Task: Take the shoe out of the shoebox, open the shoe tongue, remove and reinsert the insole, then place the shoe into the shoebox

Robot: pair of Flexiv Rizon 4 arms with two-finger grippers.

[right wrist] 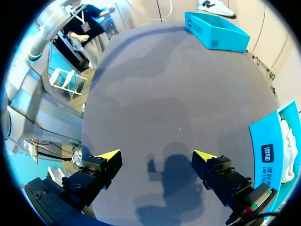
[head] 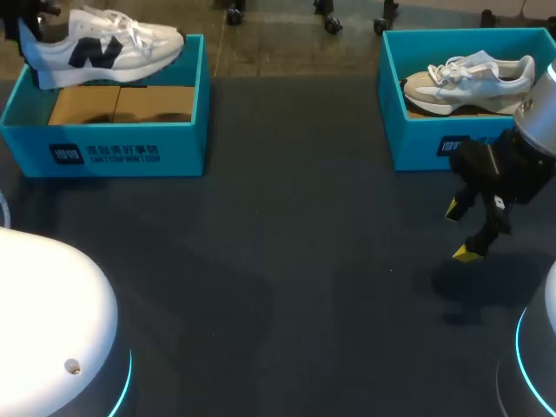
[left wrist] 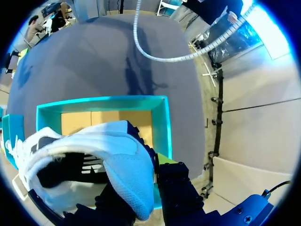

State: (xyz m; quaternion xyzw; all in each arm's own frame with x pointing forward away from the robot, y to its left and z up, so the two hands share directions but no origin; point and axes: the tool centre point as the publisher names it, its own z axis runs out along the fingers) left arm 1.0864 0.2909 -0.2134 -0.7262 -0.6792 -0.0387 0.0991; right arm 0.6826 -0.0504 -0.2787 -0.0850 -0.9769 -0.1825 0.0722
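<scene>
A white shoe with a dark logo [head: 100, 48] hangs tilted over the left teal shoebox [head: 104, 148], whose brown cardboard floor is bare. My left gripper [head: 24, 33] is shut on the shoe's heel end; in the left wrist view the shoe [left wrist: 94, 155] sits between its dark fingers [left wrist: 141, 190] above the box [left wrist: 160, 117]. A second beige-and-white shoe [head: 473, 82] lies inside the right shoebox [head: 408, 143]. My right gripper [head: 460, 232] stands open and empty over the table in front of that box, its yellow tips [right wrist: 156, 157] wide apart.
The dark table mat [head: 287, 261] stretches between the two boxes. In the right wrist view the right shoebox [right wrist: 275, 150] is close beside the gripper, and the left shoebox [right wrist: 216, 30] lies far ahead across the mat.
</scene>
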